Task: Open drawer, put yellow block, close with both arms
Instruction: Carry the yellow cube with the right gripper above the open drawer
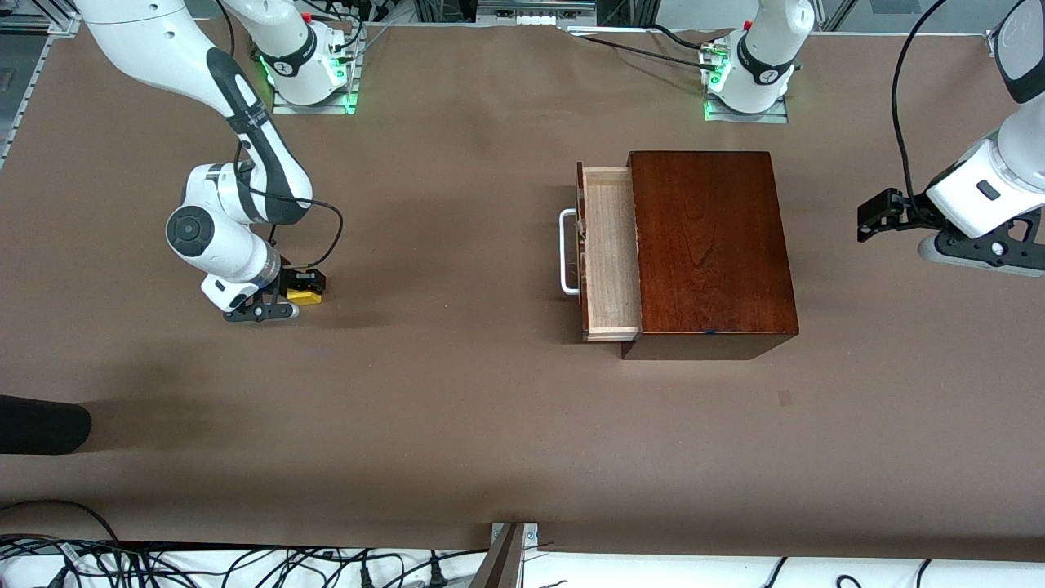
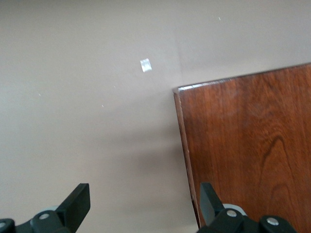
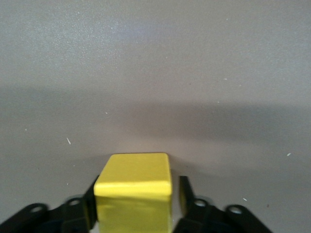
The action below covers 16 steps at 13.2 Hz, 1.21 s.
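The yellow block (image 1: pixel 304 297) rests on the brown table toward the right arm's end. My right gripper (image 1: pixel 287 299) is down at it, its fingers closed in on two sides of the cube. In the right wrist view the yellow block (image 3: pixel 133 187) fills the space between the right gripper (image 3: pixel 136 206) fingers. The drawer (image 1: pixel 608 253) stands pulled out of the reddish-brown box (image 1: pixel 710 245), pale inside and empty, its white handle (image 1: pixel 567 251) facing the right arm's end. My left gripper (image 1: pixel 984 249) waits open above the table beside the box (image 2: pixel 248 145); the left gripper (image 2: pixel 146 206) holds nothing.
A dark rounded object (image 1: pixel 41 425) lies near the table's front edge at the right arm's end. Cables (image 1: pixel 245 563) run along that edge. A small white scrap (image 2: pixel 146 65) lies on the table near the box's corner.
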Each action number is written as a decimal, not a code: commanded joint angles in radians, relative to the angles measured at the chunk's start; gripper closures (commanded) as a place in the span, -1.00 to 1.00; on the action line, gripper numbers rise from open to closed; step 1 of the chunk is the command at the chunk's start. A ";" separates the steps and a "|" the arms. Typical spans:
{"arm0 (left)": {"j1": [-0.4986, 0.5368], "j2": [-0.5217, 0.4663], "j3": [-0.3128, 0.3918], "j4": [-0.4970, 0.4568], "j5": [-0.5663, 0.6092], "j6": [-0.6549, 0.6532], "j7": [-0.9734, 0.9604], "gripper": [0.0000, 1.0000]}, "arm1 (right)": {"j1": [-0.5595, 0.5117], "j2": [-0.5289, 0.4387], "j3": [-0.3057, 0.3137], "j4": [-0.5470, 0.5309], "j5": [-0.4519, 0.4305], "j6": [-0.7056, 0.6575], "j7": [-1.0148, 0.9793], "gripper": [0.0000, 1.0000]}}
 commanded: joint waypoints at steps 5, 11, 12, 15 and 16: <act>-0.008 -0.175 0.028 -0.200 -0.026 0.041 -0.140 -1.00 | 0.004 -0.074 0.105 0.077 0.015 -0.114 -0.016 1.00; -0.005 -0.115 0.019 -0.115 -0.024 -0.032 -0.140 -1.00 | 0.093 -0.079 0.332 0.419 -0.053 -0.418 -0.021 1.00; -0.005 -0.106 0.019 -0.102 -0.024 -0.034 -0.140 -1.00 | 0.159 -0.062 0.332 0.484 -0.092 -0.448 -0.019 1.00; -0.005 -0.102 0.019 -0.098 -0.024 -0.054 -0.145 -1.00 | 0.344 0.020 0.332 0.685 -0.158 -0.543 -0.021 1.00; -0.005 -0.102 0.019 -0.096 -0.026 -0.075 -0.145 -1.00 | 0.418 0.062 0.331 0.780 -0.185 -0.597 -0.019 1.00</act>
